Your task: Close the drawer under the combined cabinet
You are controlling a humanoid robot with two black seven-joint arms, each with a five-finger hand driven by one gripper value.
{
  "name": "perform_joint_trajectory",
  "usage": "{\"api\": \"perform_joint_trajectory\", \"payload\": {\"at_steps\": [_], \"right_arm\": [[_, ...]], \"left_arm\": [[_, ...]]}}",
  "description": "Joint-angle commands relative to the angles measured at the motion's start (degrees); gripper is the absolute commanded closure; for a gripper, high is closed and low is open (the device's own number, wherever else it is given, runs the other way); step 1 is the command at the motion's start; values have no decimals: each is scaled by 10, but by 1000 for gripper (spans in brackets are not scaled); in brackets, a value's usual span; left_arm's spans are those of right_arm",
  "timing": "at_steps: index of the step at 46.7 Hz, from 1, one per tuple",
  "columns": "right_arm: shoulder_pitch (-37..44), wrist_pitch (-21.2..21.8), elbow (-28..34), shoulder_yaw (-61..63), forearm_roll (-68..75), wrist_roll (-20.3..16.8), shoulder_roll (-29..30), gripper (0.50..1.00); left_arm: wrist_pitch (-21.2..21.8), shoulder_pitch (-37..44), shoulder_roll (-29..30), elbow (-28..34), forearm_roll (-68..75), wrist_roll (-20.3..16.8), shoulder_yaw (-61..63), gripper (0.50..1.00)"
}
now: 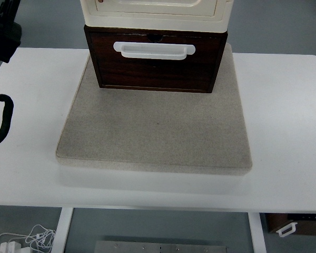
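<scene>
- A black looped cable (1,120) of the robot's arm hung over the white table (284,132) at its left edge, well to the left of the beige mat (155,132).
- A dark object (2,31) sat beyond the table's far left corner, up and left of the mat; too little of it showed to name it.
- White cables (34,238) lay on the floor under the table's near left corner, below and left of the mat.
- The beige mat lay flat at the middle of the table.
- The dark wooden drawer (155,66) with its white handle (154,49) stood on the far part of the mat, its front facing the camera.
- The cream cabinet (155,11) sat directly on top of the drawer unit.
- A brown box with a white handle (297,225) lay on the floor, below and right of the mat.
- Neither robot hand was in view, so I cannot tell the state of their fingers.
</scene>
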Motion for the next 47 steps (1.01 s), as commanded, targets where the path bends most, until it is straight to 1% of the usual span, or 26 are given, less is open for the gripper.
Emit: {"api": "perform_joint_trajectory", "payload": {"at_steps": [1,8,13,15,18,23,26,32,37,41,44,47], "right_arm": [[0,-1,0,0,0,0,0,548],[0,0,0,0,0,0,0,548],[0,0,0,0,0,0,0,548],[0,-1,0,0,0,0,0,548],[0,-1,0,0,0,0,0,548],[0,-1,0,0,0,0,0,548],[0,0,0,0,0,0,0,548],[0,-1,0,0,0,0,0,548],[0,0,0,0,0,0,0,548],[0,-1,0,0,0,0,0,548],[0,-1,0,0,0,0,0,548],[0,0,0,0,0,0,0,548]], "left_arm": [[0,-2,5,31,1,-13,-39,500],[0,-4,24,76,0,-28,-88,500],[3,-4,39,108,0,-44,-93,500],[29,-5,44,122,0,-53,-93,500],[80,-11,53,148,1,-64,-90,500],[159,-20,63,198,7,-66,-75,500],[192,-22,70,225,9,-66,-55,500],[226,-20,94,278,6,-65,26,500],[261,-18,98,323,2,-65,97,500],[286,-11,98,346,1,-63,142,500],[296,-9,96,360,0,-53,158,500],[292,0,94,376,-5,-44,157,500]]}}
